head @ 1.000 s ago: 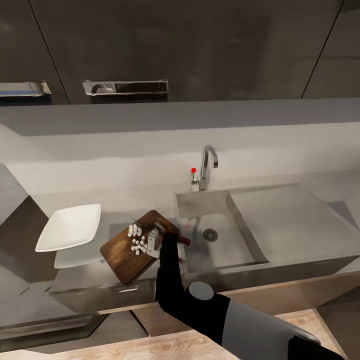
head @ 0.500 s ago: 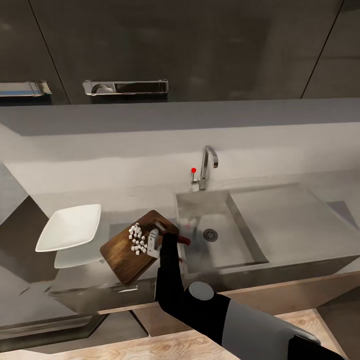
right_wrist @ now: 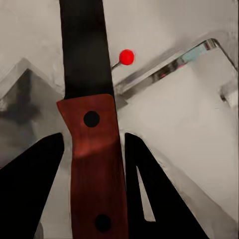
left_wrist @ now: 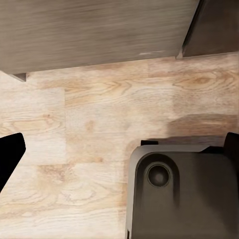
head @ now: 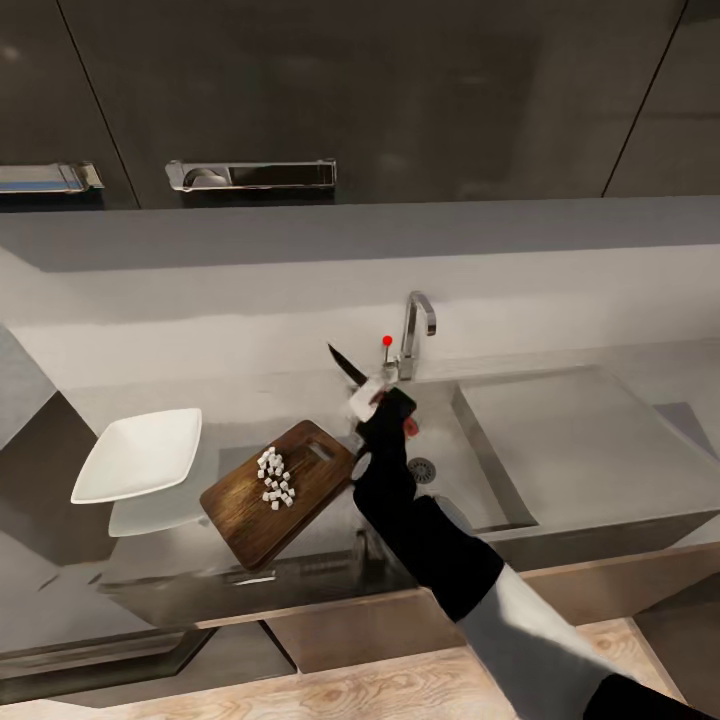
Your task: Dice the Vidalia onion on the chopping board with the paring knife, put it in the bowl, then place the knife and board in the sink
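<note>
Red-handled paring knife (right_wrist: 92, 164) sits clamped in your right gripper (head: 372, 398), raised over the sink (head: 440, 470) near the tap (head: 415, 335). White onion dice (head: 274, 478) lie on the chopping board (head: 275, 495), bowl (head: 140, 455) beside it. Lower the knife gently into the basin, blade flat, before releasing.

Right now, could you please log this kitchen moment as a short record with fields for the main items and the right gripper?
right gripper: raised over the sink's back-left part, shut on the paring knife
paring knife: red handle between the fingers, dark blade pointing up toward the backsplash
chopping board: on the countertop, left of the sink, set at an angle
diced onion: small white cubes piled on the board
bowl: white, empty, left of the board
sink: basin with round drain, tap behind
</note>
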You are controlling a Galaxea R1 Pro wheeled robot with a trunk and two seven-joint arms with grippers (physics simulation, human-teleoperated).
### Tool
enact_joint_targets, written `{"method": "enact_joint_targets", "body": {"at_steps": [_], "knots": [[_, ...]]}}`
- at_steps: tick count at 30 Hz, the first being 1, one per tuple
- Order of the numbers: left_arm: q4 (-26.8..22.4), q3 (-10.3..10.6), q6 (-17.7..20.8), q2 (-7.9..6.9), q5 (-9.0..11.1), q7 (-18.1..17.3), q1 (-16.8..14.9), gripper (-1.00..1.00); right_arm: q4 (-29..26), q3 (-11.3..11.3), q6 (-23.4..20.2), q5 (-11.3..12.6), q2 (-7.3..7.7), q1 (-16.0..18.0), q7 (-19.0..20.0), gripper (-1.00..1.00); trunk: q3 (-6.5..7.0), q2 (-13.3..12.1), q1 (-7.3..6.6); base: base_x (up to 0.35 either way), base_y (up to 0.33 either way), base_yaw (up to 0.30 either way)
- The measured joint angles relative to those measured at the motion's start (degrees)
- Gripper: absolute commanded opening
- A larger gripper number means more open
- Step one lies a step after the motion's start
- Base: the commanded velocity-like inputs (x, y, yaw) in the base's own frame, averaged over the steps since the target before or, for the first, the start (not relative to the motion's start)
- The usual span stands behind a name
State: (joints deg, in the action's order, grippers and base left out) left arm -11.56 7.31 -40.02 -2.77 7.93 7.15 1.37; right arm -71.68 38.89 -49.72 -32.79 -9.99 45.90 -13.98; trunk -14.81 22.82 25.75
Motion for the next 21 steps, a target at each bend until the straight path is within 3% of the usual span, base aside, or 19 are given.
{"method": "enact_joint_targets", "body": {"at_steps": [2,4,6,9,10,13,17,21], "knots": [[0.0,0.0,0.0,0.0,0.0,0.0,0.0,1.0,-3.9,-8.5,0.4,-0.1,0.51,0.0,5.6,-1.0,0.0,0.0,0.0,0.0,0.0,0.0],[0.1,0.0,0.0,0.01,0.0,0.0,0.0,1.0,-6.0,-14.2,1.1,0.3,2.07,0.0,11.7,-1.0,0.0,0.0,0.0,0.0,0.0,0.0],[0.1,0.0,0.0,0.01,0.0,0.0,0.0,1.0,-7.2,-22.1,1.5,1.0,3.1,0.0,19.5,-1.0,0.0,0.0,0.0,0.0,0.0,0.0],[0.2,0.0,0.0,0.07,0.0,-0.1,0.0,1.0,-7.7,-30.5,1.8,1.0,3.93,0.0,27.7,-1.0,0.0,0.0,0.0,0.0,0.0,0.0],[0.2,0.0,0.0,0.08,0.0,-0.1,0.0,1.0,-7.6,-32.8,1.9,1.0,4.98,0.0,30.3,-1.0,0.0,0.0,0.0,0.0,0.0,0.0],[0.2,0.0,0.0,0.09,0.0,-0.1,0.0,1.0,-7.1,-34.9,2.0,1.5,7.33,0.0,33.6,-1.0,0.0,0.0,0.0,0.0,0.0,0.0],[0.2,0.0,0.0,0.09,0.0,-0.1,0.0,1.0,-3.9,-35.5,3.7,1.7,7.96,0.0,35.6,-1.0,-0.01,0.0,0.0,0.0,0.0,0.0],[0.2,0.0,0.0,0.09,0.0,-0.1,0.0,1.0,2.9,-35.7,8.7,1.7,7.99,0.0,36.4,-1.0,-0.01,0.0,0.0,0.0,0.0,0.0]]}}
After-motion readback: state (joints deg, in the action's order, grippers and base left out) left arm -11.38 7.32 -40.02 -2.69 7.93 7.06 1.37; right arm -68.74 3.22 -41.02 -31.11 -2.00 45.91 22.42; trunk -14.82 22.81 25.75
